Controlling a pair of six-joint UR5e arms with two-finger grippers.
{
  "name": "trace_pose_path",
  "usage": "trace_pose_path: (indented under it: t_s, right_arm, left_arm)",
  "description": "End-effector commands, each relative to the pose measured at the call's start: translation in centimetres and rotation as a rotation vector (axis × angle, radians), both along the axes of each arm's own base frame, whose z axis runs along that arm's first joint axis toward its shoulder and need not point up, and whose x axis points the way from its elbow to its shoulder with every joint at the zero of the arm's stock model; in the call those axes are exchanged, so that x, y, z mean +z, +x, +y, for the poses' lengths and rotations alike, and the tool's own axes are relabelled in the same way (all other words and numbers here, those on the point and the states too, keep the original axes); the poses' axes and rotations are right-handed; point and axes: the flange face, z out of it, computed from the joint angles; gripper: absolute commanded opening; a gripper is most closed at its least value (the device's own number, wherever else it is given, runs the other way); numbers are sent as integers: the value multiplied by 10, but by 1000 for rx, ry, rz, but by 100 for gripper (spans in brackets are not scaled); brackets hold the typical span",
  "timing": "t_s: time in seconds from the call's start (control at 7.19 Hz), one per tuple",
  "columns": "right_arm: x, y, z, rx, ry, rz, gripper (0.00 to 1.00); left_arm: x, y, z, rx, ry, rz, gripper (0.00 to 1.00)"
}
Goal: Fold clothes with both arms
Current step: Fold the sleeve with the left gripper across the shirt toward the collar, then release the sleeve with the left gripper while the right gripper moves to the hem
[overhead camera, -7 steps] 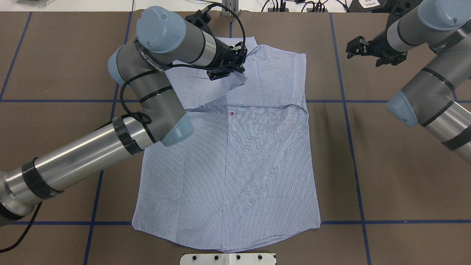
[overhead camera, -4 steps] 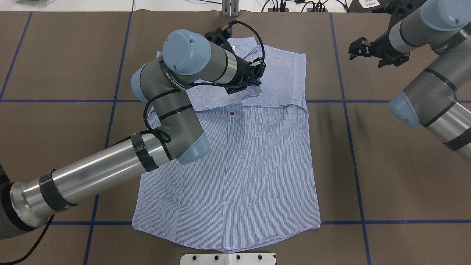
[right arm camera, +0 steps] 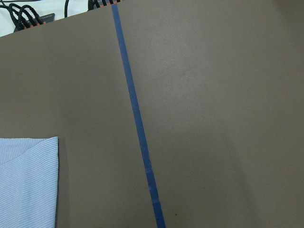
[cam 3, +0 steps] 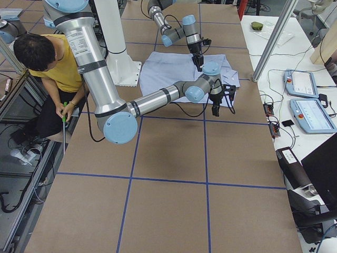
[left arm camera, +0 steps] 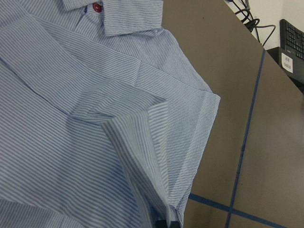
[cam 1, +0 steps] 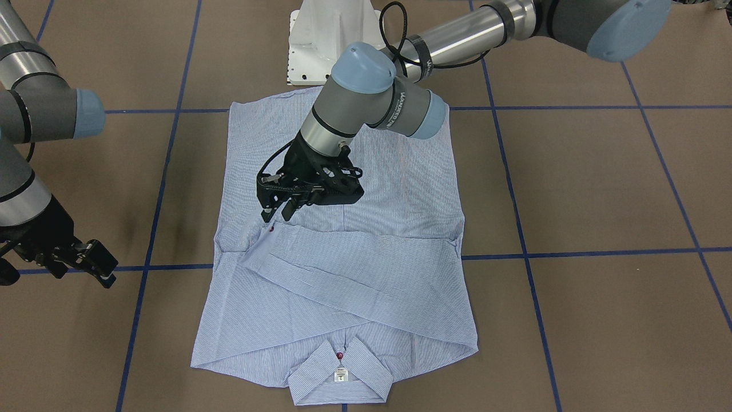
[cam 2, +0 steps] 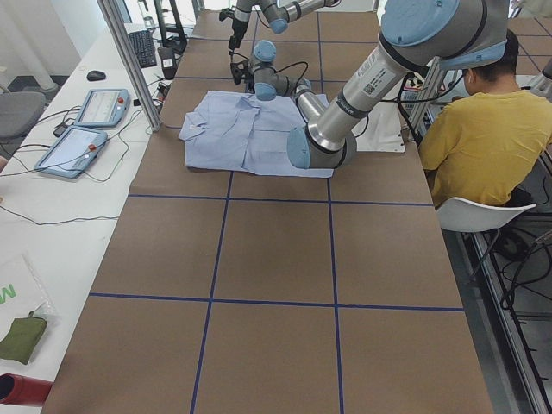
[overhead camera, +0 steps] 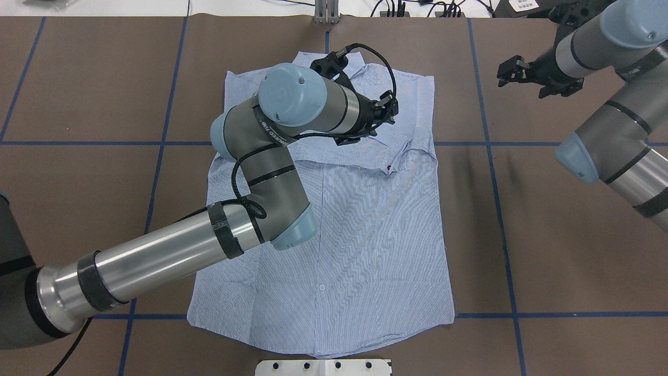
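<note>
So the shirt (overhead camera: 355, 235) is lying flat, front up and buttoned, on the brown surface (overhead camera: 548, 235), directly under the left fingers (cam 1: 275, 215). Those fingers point down and have just let go of the end of one sleeve. In the left wrist view the striped cloth lies in folds below them. The cuff (cam 1: 269, 232) with its dark red button (cam 1: 271, 229) sits just below the fingertips. From there the sleeve runs back across the chest to the shoulder on the left arm's side, lying over another folded layer of cloth.

Past the fingers, away from the robot, you get the collar (cam 1: 340, 377) and its little white neck label (cam 1: 341, 375). The hem is on the other side of them, right by the white base (cam 1: 326, 34).

The right fingers (overhead camera: 503, 73) are well off to the side of the shirt, hovering over bare surface near a blue tape line (overhead camera: 482, 104). They're apart, with nothing between them. The right wrist camera only catches one corner of the shirt (right arm camera: 26, 180).

A person in a yellow top (cam 2: 483, 129) sits behind the robot.
</note>
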Motion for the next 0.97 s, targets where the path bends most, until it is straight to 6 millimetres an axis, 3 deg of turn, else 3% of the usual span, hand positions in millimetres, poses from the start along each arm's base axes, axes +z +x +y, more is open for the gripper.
trace_pose_path:
  t_s: [0.0,0.28,0.42,0.56,0.7,0.83]
  right_arm:
    - [8,-4,17,0,30,-76,100]
    - [-41,-77,73,61,-76,-227,100]
    - [-59,-104,122,104,-123,-266,100]
    - [-54,-134,195,150,-191,-268,100]
    - [-57,-141,279,166,-177,-264,99]
    - [-63,-148,337,158,-244,-253,99]
  left_arm:
    - [-7,-4,4,-3,9,9,95]
    - [55,-78,51,22,49,43,90]
    - [75,-111,59,18,97,27,90]
    - [95,-134,69,17,124,11,90]
    - [99,-161,62,-1,200,-12,89]
    - [107,-167,53,-6,217,-40,88]
